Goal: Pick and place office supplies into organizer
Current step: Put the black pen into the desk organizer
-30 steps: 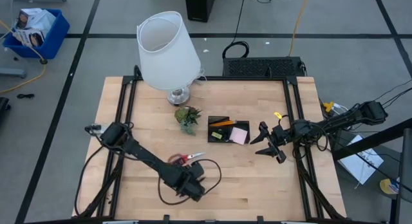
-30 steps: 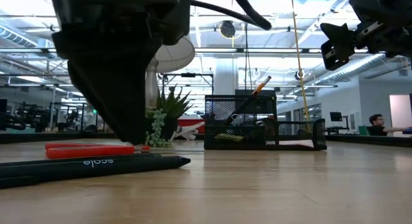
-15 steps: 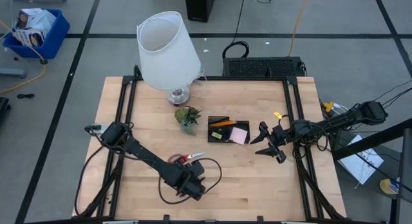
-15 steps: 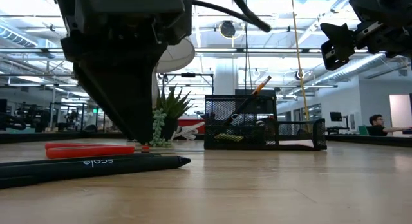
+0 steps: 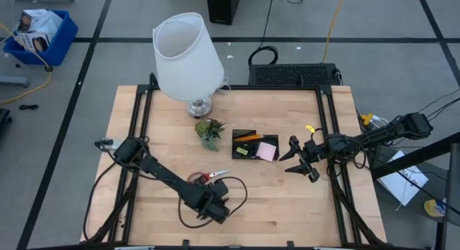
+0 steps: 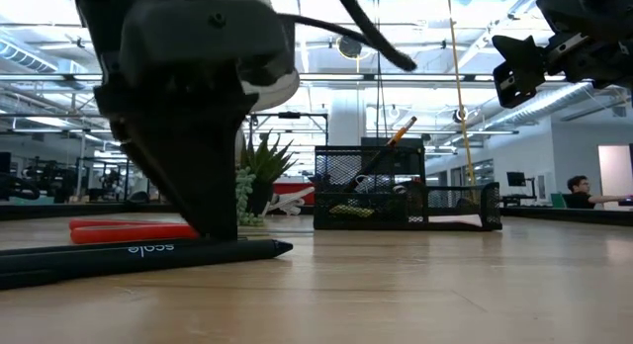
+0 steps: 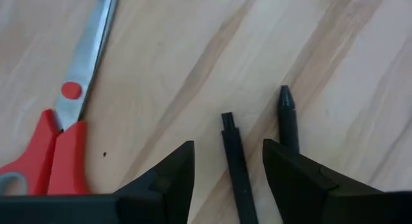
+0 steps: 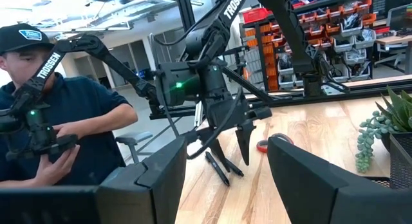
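Left claw [image 7: 225,163] hovers part open over two black pens [image 7: 237,169], whose lower ends seem cut off.

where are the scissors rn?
The red-handled scissors lie on the table in the high view, left of centre, between the plant and the left pincer, which hovers open over two dark pens.

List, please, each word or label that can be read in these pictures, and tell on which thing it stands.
"TROSSEN": white letters along the left arm, right wrist view.
"ROSSEN": on the arm link higher up, first letter cut off.
"esale", roughly: on the black pen, low view; blurred.
Cap logo: unreadable.
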You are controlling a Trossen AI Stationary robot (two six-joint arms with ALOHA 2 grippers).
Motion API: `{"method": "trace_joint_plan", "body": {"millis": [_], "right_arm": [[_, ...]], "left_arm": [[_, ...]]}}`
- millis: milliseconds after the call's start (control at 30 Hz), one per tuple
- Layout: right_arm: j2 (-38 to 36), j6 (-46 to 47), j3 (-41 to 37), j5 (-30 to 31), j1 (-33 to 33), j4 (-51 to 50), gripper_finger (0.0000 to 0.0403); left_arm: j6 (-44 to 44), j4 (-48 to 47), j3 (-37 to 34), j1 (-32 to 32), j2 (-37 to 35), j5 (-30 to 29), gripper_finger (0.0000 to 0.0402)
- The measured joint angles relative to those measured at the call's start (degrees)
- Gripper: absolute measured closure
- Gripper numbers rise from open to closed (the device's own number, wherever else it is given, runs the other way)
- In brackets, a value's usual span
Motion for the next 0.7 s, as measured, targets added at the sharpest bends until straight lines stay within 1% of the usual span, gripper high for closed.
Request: {"method": "trace_joint_plan", "body": {"millis": [200, 700], "right_arm": [[0.0, 0.0, 0.0, 0.0, 0.0, 0.0, 0.0191], [0.0, 0.0, 0.0, 0.0, 0.0, 0.0, 0.0191]], "left_arm": [[-0.5, 0.3, 0.0, 0.4, 1.1, 1.2, 0.0255], [-0.5, 1.0, 0.0, 0.3, 1.2, 1.0, 0.0334]]}}
